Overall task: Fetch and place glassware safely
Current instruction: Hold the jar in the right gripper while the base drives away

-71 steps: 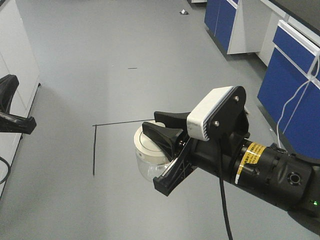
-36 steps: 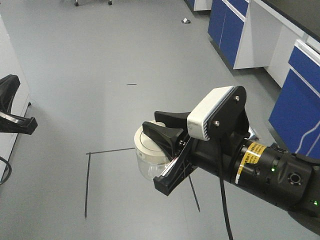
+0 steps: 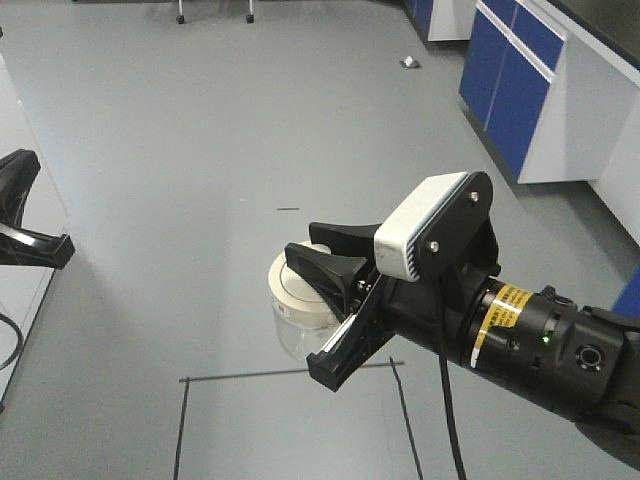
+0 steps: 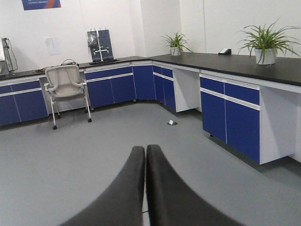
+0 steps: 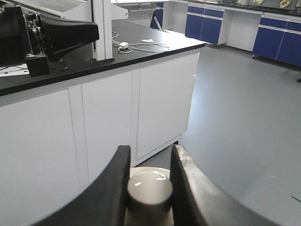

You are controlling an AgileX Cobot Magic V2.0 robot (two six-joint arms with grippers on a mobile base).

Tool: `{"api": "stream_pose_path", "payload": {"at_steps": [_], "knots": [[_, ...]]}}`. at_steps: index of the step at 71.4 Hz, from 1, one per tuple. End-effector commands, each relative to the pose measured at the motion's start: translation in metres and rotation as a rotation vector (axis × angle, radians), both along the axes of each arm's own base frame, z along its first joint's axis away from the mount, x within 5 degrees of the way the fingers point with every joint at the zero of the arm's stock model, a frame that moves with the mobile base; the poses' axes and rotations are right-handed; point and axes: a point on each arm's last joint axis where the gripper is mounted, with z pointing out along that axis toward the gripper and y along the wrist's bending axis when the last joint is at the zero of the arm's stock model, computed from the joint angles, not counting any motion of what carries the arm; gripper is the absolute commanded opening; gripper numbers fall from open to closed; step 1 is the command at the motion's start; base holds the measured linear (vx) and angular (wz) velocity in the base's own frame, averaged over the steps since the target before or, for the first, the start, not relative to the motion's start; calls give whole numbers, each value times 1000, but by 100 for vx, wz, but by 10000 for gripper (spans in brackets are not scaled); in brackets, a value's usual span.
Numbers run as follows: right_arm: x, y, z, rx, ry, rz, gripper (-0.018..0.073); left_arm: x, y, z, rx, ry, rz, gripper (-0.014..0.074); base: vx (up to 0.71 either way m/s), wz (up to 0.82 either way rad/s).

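The glassware, a squat clear glass jar (image 3: 292, 330) with a cream-white lid, hangs in the air above the grey floor. My right gripper (image 3: 330, 305) is shut on the lid's round knob (image 5: 150, 188), one black finger on each side. In the right wrist view the gripper (image 5: 150, 149) frames the knob, and the jar body below is hidden. My left gripper (image 4: 145, 150) is shut with nothing between its fingers. It shows at the left edge of the front view as a black left gripper (image 3: 25, 215), well apart from the jar.
Blue cabinets (image 3: 520, 90) under a dark counter line the right side. A white cabinet bench (image 5: 108, 117) stands by the left arm. Black tape lines (image 3: 290, 375) mark the floor below the jar. A small object (image 3: 410, 62) lies far ahead, a chair (image 4: 66, 87) by the back wall.
The floor tape lines have slid down and nearer in the front view and the blue cabinets have shifted right. Both arms and the held jar keep the same pose in the frame.
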Motion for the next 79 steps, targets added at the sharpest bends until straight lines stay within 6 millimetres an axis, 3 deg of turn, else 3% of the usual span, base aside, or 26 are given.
{"api": "stream_pose_path", "payload": {"at_steps": [1,79], "knots": [[-4,0,26,111,-92,28,-1,-2,0,19,-33,-112,-9,-7,53,14],[-4,0,26,113,-94,30,-1,-2,0,19,-33,-112,-9,-7,56,6]]}}
